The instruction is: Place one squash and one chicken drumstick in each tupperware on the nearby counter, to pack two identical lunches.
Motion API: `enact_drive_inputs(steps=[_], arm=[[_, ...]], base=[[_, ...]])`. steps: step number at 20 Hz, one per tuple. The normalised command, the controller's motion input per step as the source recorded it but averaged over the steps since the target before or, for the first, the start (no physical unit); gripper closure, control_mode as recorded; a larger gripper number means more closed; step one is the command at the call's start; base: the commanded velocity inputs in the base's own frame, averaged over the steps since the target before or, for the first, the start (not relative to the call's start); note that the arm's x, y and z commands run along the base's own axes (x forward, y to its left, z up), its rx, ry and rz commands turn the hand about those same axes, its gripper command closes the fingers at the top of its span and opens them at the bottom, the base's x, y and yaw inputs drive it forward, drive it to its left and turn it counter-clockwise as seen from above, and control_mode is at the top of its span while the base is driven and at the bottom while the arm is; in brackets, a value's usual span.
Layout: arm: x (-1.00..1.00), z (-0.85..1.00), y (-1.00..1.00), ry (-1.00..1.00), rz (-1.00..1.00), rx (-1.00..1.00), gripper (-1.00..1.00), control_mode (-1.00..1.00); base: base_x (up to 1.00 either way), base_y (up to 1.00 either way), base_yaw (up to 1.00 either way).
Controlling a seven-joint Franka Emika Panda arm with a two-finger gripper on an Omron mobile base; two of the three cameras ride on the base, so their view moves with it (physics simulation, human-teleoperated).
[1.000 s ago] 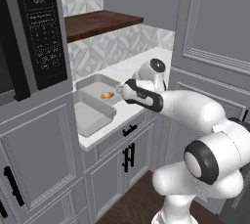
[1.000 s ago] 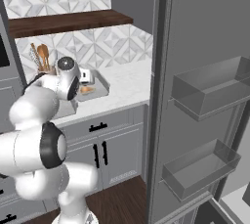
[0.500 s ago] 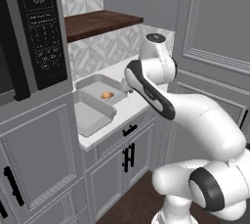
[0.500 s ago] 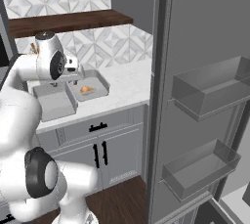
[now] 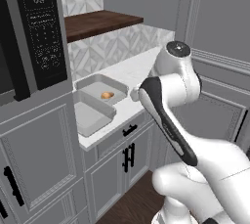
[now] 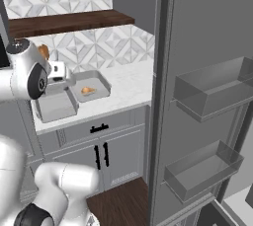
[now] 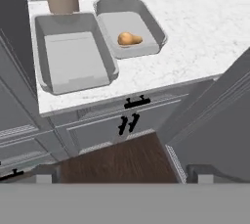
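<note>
Looking down: hand view puts the counter (image 7: pixel 195 37) across the upper half of the frame, grey cabinet doors below it.
Squash: small orange squash (image 7: pixel 129 38) lies inside the right tupperware (image 7: pixel 155 28), upper centre of the frame, resting on the tray floor.
Long axis: squash runs roughly left to right in the hand view, narrow end toward the right.
Empty tray: left tupperware (image 7: pixel 40 52) sits touching the right one, upper left of the frame, nothing in it.
Pincer: gripper (image 7: pixel 119 175) has its jaws spread wide with nothing between them; it hangs out over the floor, well apart from both trays.
Direction: trays lie ahead of the pincer, toward the frame's top.
Judgement: one squash packed; the remaining food likely has to come from elsewhere.
</note>
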Motion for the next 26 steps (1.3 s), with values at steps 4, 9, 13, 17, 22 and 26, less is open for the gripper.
enact_drive_inputs(steps=[4, 9, 13, 17, 22, 26], arm=[[-0.97, 0.22, -0.36, -0.22, 0.0, 0.32, -1.0, -1.0], [-0.5, 0.51, -0.16, -0.04, 0.03, 0.09, -1.0, -1.0], [-0.7, 0.56, 0.0, -0.01, 0.0, 0.0, -1.0, -1.0], [-0.86, 0.46, 0.0, -0.01, -0.01, 0.0, -1.0, -1.0], [0.0, 0.0, 0.0, 0.0, 0.0, 0.0, -1.0, 1.0], [0.0, 0.0, 0.0, 0.0, 0.0, 0.0, -1.0, 1.0]], base=[[0.0, 0.0, 0.0], [0.0, 0.0, 0.0], [0.0, 0.0, 0.0], [0.0, 0.0, 0.0], [-0.97, 0.0, -0.17], [-0.77, -0.01, -0.28]])
